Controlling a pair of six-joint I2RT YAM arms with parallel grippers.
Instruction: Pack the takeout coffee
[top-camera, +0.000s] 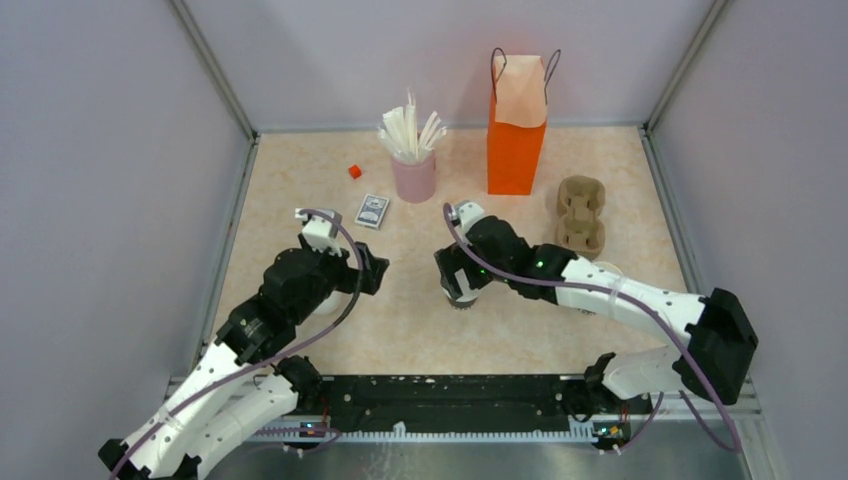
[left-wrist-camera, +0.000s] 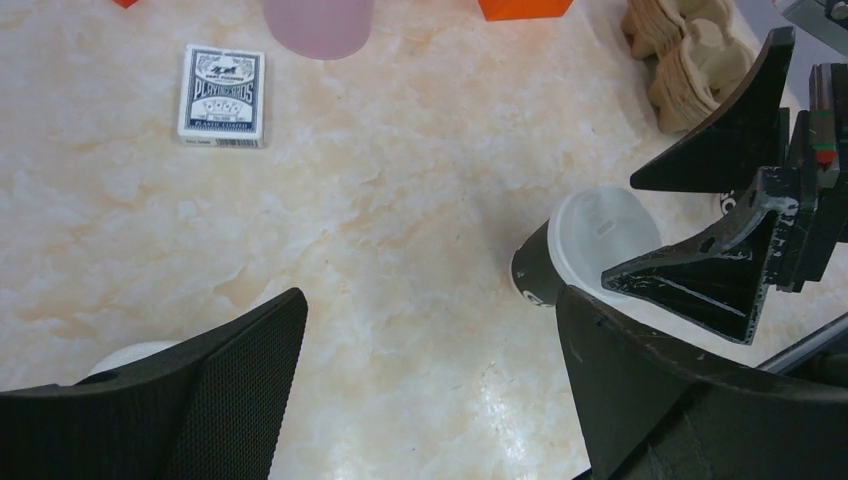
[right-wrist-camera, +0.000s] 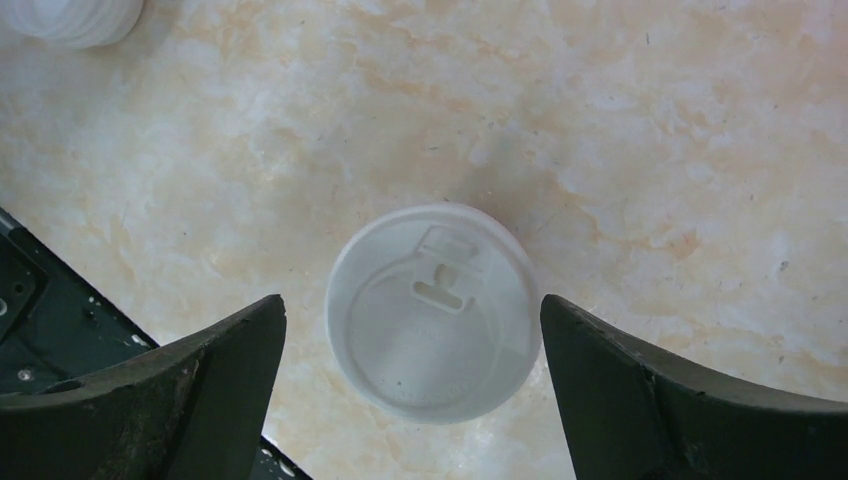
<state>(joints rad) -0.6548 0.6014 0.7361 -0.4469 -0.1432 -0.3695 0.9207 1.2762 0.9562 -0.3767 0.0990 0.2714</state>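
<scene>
The takeout coffee (right-wrist-camera: 432, 310), a dark cup with a round white lid, stands upright on the marble table. My right gripper (right-wrist-camera: 412, 300) hangs open directly above it, one finger on each side of the lid, neither touching. In the top view the cup (top-camera: 463, 299) is mostly hidden under that gripper (top-camera: 455, 285). My left gripper (left-wrist-camera: 430, 300) is open over bare table left of the cup (left-wrist-camera: 590, 240), with nothing between its fingers. From above, it (top-camera: 378, 272) sits a short way left of the cup. The orange bag (top-camera: 515, 135) stands open at the back.
A pink cup of white stirrers (top-camera: 413, 175), a playing card box (top-camera: 372, 210) and a small red cube (top-camera: 354, 171) lie at the back left. A brown cup carrier (top-camera: 580, 215) sits right of the bag. A white round object (right-wrist-camera: 70, 15) lies near the left arm.
</scene>
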